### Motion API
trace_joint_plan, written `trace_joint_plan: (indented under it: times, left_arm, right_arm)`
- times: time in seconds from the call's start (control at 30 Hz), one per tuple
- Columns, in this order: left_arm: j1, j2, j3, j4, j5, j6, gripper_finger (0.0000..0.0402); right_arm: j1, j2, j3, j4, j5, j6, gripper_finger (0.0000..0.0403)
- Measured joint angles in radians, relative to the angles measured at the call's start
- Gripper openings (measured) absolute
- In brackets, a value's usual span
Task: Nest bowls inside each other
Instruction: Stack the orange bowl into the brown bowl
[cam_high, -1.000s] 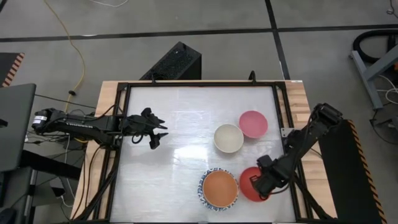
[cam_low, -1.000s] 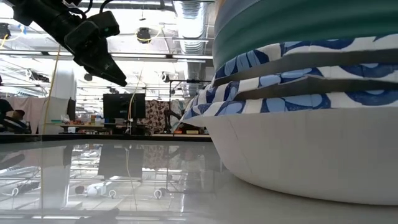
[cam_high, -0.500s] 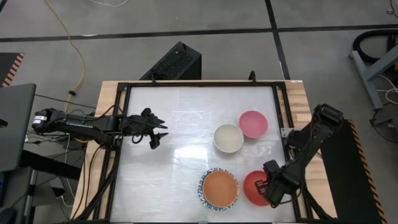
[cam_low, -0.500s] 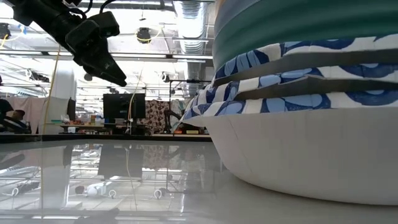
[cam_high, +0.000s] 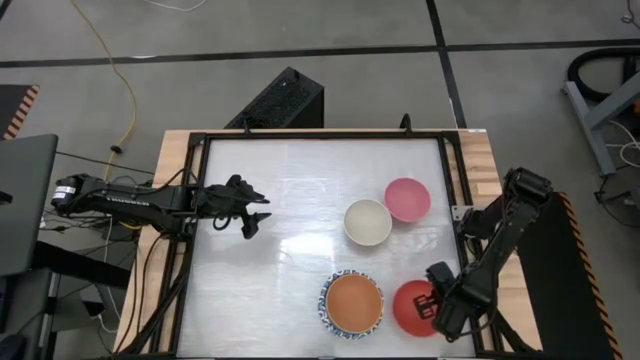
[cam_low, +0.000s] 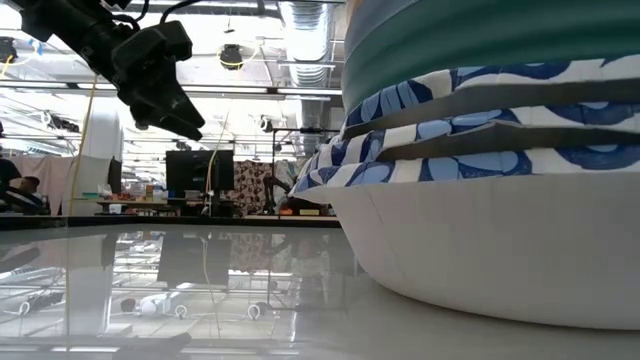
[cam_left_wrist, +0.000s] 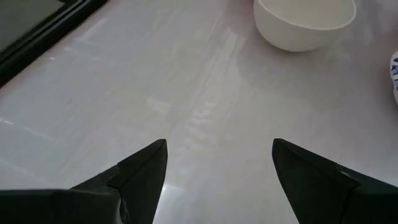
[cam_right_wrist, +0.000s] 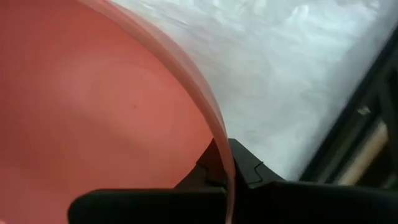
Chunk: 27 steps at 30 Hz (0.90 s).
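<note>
My right gripper (cam_high: 437, 304) is clamped on the red bowl (cam_high: 412, 303) rim; next, lift it onto the stack (cam_high: 352, 304); left gripper (cam_high: 252, 213) waits open.

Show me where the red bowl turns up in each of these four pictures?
High view: red bowl near the table's front right corner, right gripper pinching its rim.
Low view: not in it.
Left wrist view: not in it.
Right wrist view: red bowl fills most of the picture, rim between the fingers.
Shared landmark: the black table frame beside the bowl.
</note>
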Motion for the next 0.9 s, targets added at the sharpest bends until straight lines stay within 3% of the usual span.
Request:
trace_joint_plan:
  times: [0.47,0.63,0.9]
  left_arm:
    - [-0.013,0.006,0.000,-0.003,0.004,-0.033,0.0279]
    - [-0.052,0.006,0.000,-0.025,0.018,-0.015,0.0279]
    - [-0.113,0.006,0.000,-0.037,0.027,-0.012,0.0279]
  right_arm:
    - [0.024,0.001,0.111,-0.049,0.044,0.016,0.0007]
    - [0.021,0.001,0.193,-0.172,0.114,0.017,0.0009]
    - [0.008,0.000,0.355,-0.394,0.117,0.017,0.0007]
